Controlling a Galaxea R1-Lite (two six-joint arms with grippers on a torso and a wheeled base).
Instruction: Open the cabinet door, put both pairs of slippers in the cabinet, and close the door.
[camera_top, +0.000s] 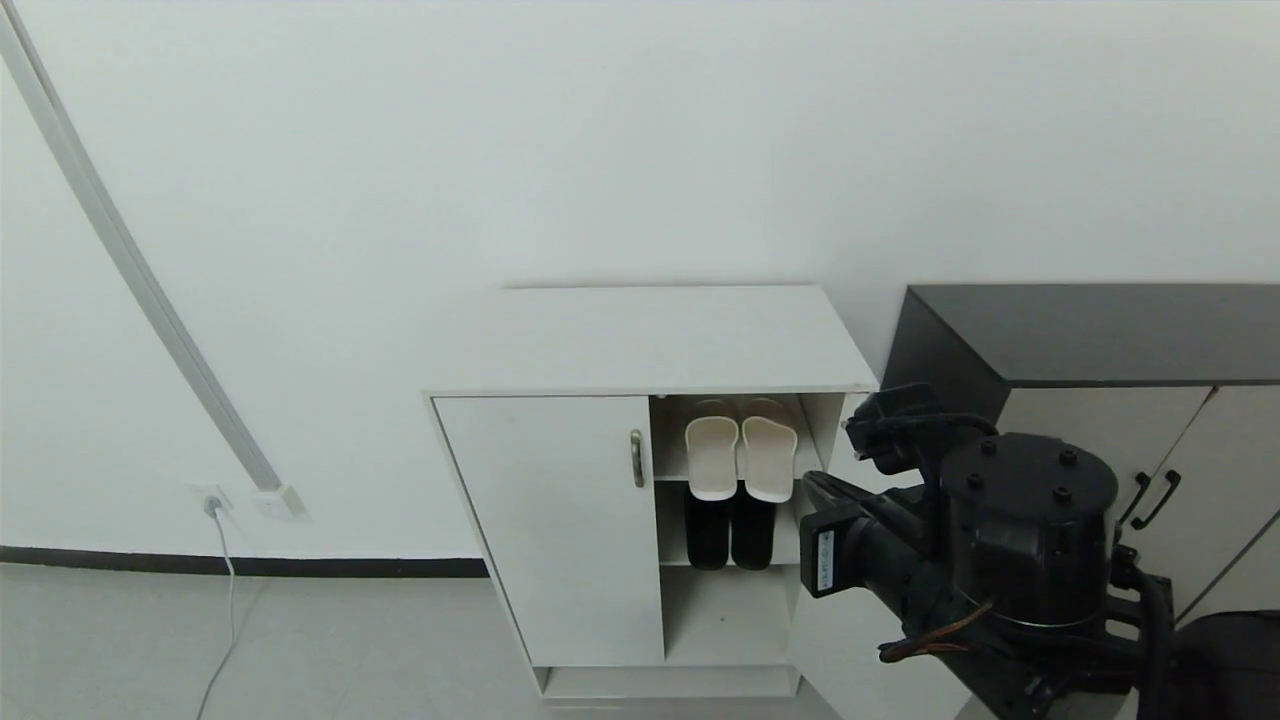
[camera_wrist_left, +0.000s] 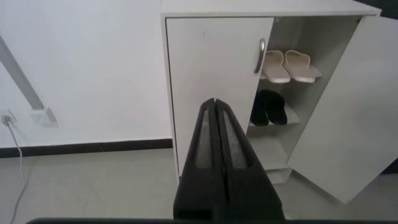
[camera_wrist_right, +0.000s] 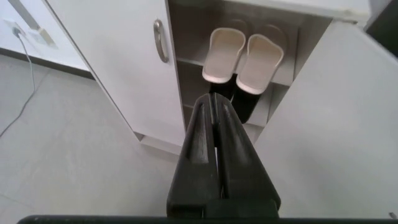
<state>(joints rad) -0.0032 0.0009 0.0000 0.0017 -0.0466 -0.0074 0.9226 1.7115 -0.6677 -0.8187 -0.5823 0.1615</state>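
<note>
The white cabinet stands against the wall with its left door shut and its right door swung open. A white pair of slippers lies on the top shelf. A black pair of slippers lies on the shelf below. My right gripper is shut on nothing and hangs just in front of the open compartment, level with the black slippers and below the white pair. My left gripper is shut and empty, farther back, facing the shut door.
A dark-topped cabinet with black handles stands right of the white one. A wall socket with a cable sits low on the wall at left. A grey strip runs slanted up the wall. Bare floor lies left of the cabinet.
</note>
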